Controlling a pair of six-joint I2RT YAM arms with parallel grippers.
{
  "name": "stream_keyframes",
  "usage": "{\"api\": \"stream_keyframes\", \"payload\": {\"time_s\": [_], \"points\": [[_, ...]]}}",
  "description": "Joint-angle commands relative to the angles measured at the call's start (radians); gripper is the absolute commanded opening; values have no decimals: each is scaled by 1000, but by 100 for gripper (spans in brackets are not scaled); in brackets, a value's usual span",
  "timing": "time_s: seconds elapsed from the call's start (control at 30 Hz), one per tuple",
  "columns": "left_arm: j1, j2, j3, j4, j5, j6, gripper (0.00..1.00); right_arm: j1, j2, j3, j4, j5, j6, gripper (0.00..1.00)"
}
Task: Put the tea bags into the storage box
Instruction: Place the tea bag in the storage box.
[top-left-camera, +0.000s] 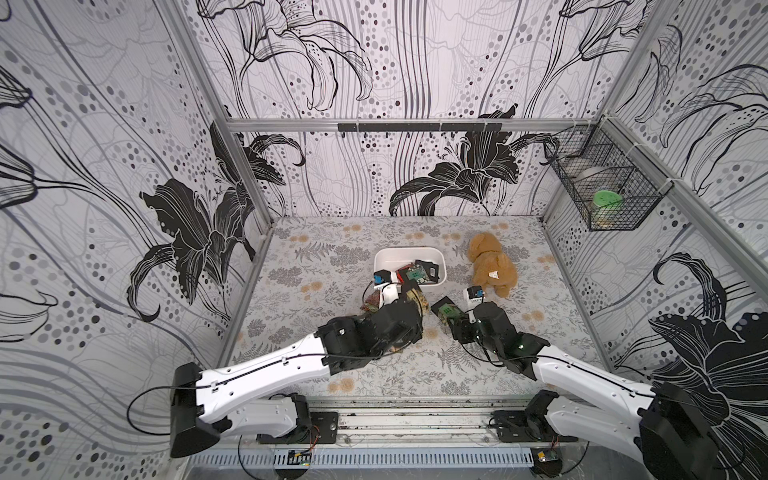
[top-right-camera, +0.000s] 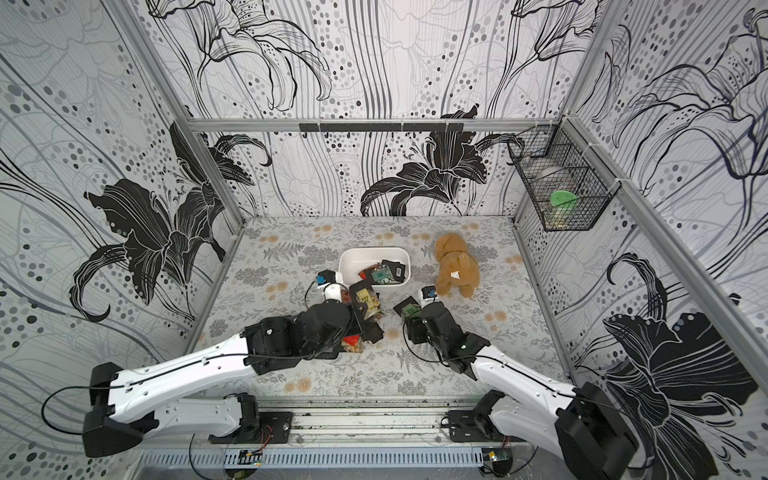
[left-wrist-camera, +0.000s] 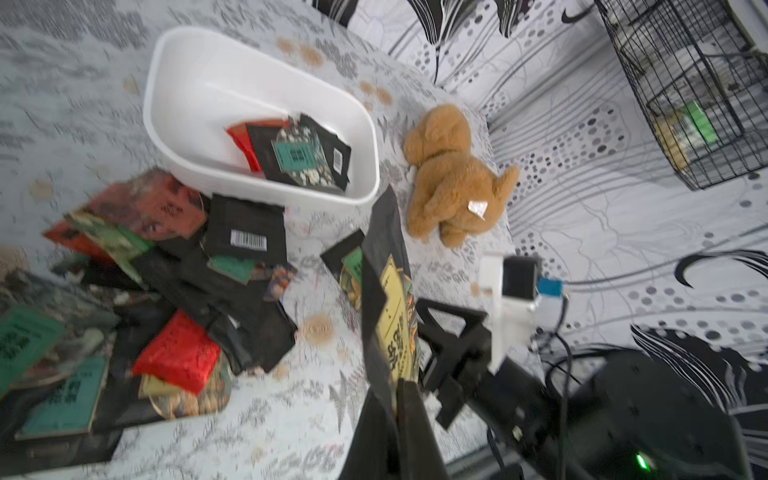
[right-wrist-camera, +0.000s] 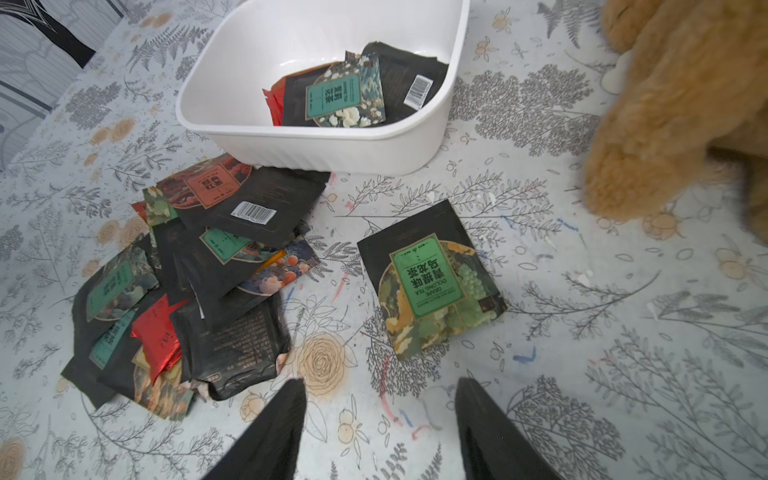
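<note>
The white storage box (top-left-camera: 409, 250) sits mid-table and holds several tea bags (right-wrist-camera: 345, 95). A loose pile of tea bags (right-wrist-camera: 199, 282) lies on the cloth just in front of the box, partly hidden under my left arm in both top views. My left gripper (left-wrist-camera: 397, 388) is shut on a black tea bag with a yellow label (left-wrist-camera: 388, 291), held on edge above the table near the box's front corner (top-right-camera: 365, 301). My right gripper (right-wrist-camera: 380, 388) is open and holds nothing. A single green-labelled tea bag (right-wrist-camera: 432, 278) lies flat just ahead of its fingertips.
A tan plush toy (top-left-camera: 492, 264) lies right of the box, close to the right gripper. A black wire basket (top-left-camera: 602, 183) with jars hangs on the right wall. Patterned walls close the table on three sides.
</note>
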Motion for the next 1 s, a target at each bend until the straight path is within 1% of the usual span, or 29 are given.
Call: {"api": "stream_keyframes", "payload": {"time_s": [0.0, 0.07, 0.1, 0.3, 0.4, 0.5, 0.67, 0.73, 0.8, 0.83, 0.87, 0.9, 0.97], "points": [[112, 116, 91, 33, 54, 159, 0, -2, -59, -24, 26, 63, 9, 63], [177, 195, 149, 62, 124, 191, 0, -1, -89, -38, 24, 86, 16, 64], [203, 236, 178, 72, 137, 210, 0, -2, -104, -45, 18, 102, 21, 64], [309, 434, 330, 58, 160, 263, 0, -1, -171, -68, 20, 116, 23, 65], [356, 503, 363, 76, 211, 273, 0, -2, -177, -73, 29, 104, 21, 65], [402, 550, 362, 129, 283, 268, 0, -1, -164, -72, 38, 85, 11, 66], [461, 628, 379, 146, 341, 264, 0, -2, -128, -61, 49, 61, 2, 65], [476, 639, 378, 139, 343, 270, 11, -2, -115, -60, 44, 66, 3, 65], [484, 631, 370, 123, 315, 277, 37, -2, -107, -55, 49, 62, 0, 65], [486, 621, 366, 114, 288, 280, 48, -2, -104, -55, 50, 62, 0, 65], [487, 605, 360, 98, 246, 280, 67, -1, -102, -55, 49, 64, 0, 65], [488, 589, 354, 80, 201, 280, 76, -1, -99, -55, 48, 66, 0, 65], [492, 546, 336, 53, 117, 266, 80, -2, -99, -56, 52, 64, 1, 65]]}}
